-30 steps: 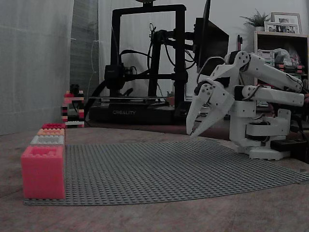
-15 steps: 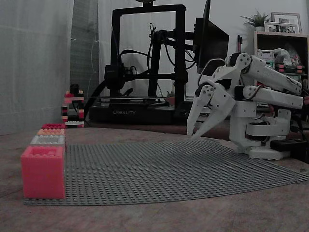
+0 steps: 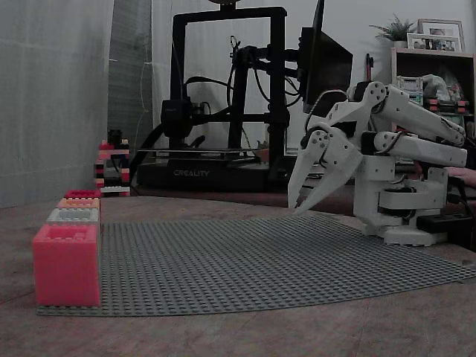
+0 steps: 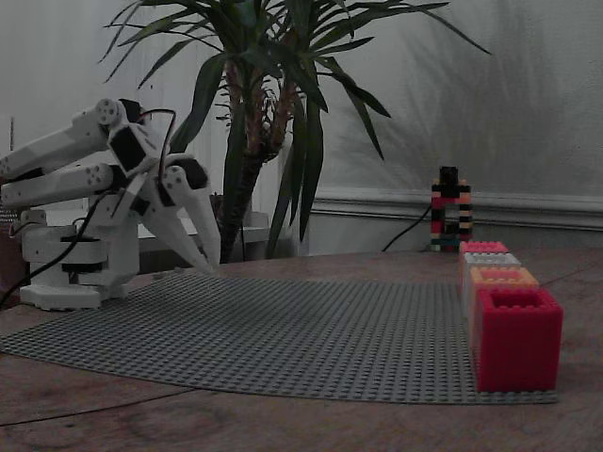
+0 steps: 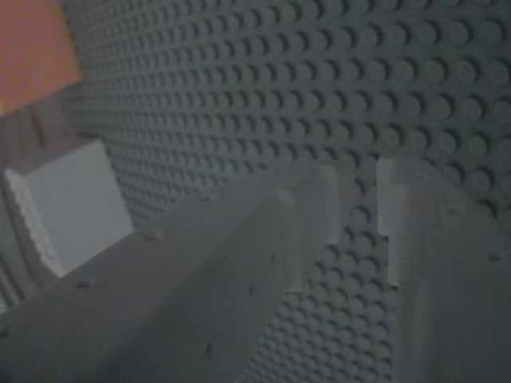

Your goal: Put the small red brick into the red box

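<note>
The red box (image 3: 82, 194) (image 4: 482, 247), deep red with a studded rim, stands at the far end of a row of boxes along the edge of the grey baseplate (image 3: 260, 260) (image 4: 283, 330). The small red brick is out of view. My white gripper (image 3: 297, 207) (image 4: 209, 266) hangs tips-down just above the opposite side of the baseplate, close to the arm's base and far from the boxes. In the wrist view the gripper (image 5: 363, 207) is open by a narrow gap. Only plate studs show between the fingers.
In the row with the red box are an orange box (image 3: 78, 202) (image 4: 501, 276), a grey box (image 3: 73, 216) (image 4: 490, 259) and a big pinkish-red box (image 3: 65, 264) (image 4: 516, 339). A small brick tower (image 3: 111, 167) (image 4: 449, 209), a 3D printer (image 3: 223, 97) and a plant (image 4: 264, 94) stand beyond the plate.
The arm has shifted very slightly and the gripper tips have barely moved. The boxes stand as before.
</note>
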Controlling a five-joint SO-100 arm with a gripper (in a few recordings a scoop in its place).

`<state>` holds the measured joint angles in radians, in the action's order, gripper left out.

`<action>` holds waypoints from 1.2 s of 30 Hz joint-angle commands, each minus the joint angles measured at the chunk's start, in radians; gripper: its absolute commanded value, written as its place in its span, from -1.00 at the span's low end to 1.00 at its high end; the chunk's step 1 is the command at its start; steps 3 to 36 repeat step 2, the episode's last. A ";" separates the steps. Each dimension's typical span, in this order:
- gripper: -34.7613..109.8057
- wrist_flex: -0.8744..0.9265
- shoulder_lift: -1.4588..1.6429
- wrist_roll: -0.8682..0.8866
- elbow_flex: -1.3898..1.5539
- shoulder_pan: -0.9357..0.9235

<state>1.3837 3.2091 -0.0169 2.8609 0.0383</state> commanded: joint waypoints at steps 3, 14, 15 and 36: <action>-0.52 0.021 0.011 -0.003 0.000 0.009; -0.52 0.021 0.011 -0.003 0.000 0.009; -0.52 0.021 0.011 -0.003 0.000 0.009; -0.52 0.021 0.011 -0.003 0.000 0.009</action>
